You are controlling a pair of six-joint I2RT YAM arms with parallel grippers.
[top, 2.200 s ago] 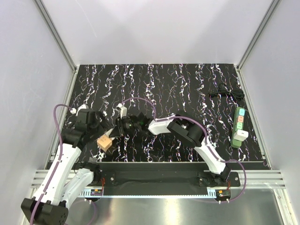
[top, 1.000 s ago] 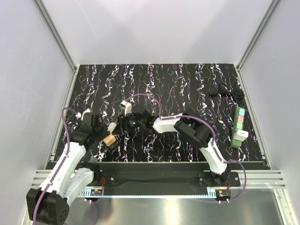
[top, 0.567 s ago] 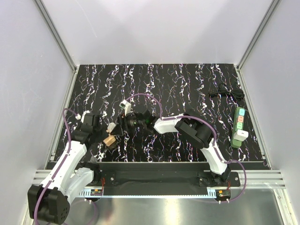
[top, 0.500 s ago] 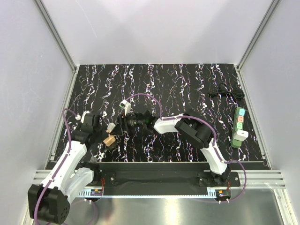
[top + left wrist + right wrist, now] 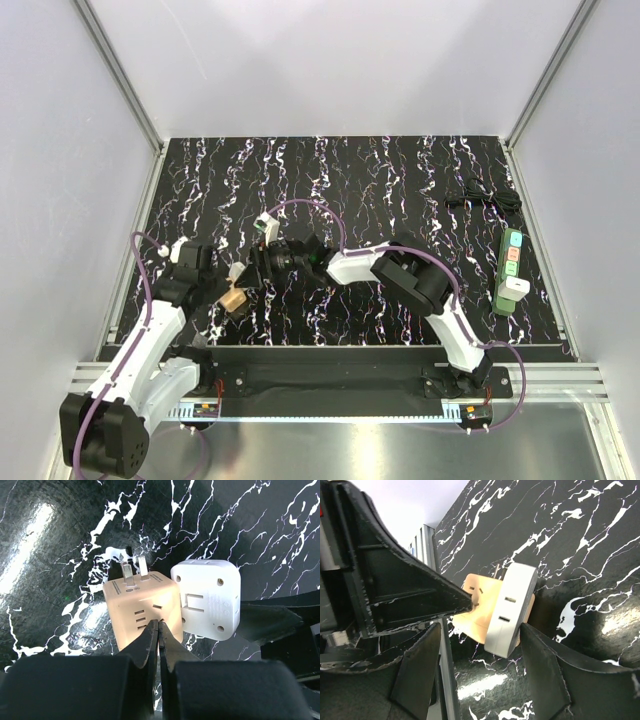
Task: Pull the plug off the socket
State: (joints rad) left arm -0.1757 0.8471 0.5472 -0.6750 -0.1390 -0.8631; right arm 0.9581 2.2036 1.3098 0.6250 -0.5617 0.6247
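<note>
The socket [image 5: 510, 262], a dark-green strip, lies at the right edge of the mat with a white plug [image 5: 516, 289] on its near end, far from both grippers. At the near left a beige cube adapter [image 5: 142, 607] with two prongs lies on the mat, and a white adapter [image 5: 207, 600] sits tight against its side. My left gripper [image 5: 157, 630] is shut, with its joined tips touching the cube's near face and nothing between them. My right gripper [image 5: 480, 630] is open, one finger [image 5: 417, 665] on each side of the white adapter [image 5: 512, 610] and cube [image 5: 480, 605].
A coiled black cable [image 5: 483, 195] lies at the back right of the black marbled mat [image 5: 380, 180]. Metal rails [image 5: 130, 250] and white walls border the mat on the left, right and back. Both arms crowd the near-left corner.
My left gripper has closed fully at the beige cube. My right gripper's fingers have spread much wider. The two adapters have barely moved.
</note>
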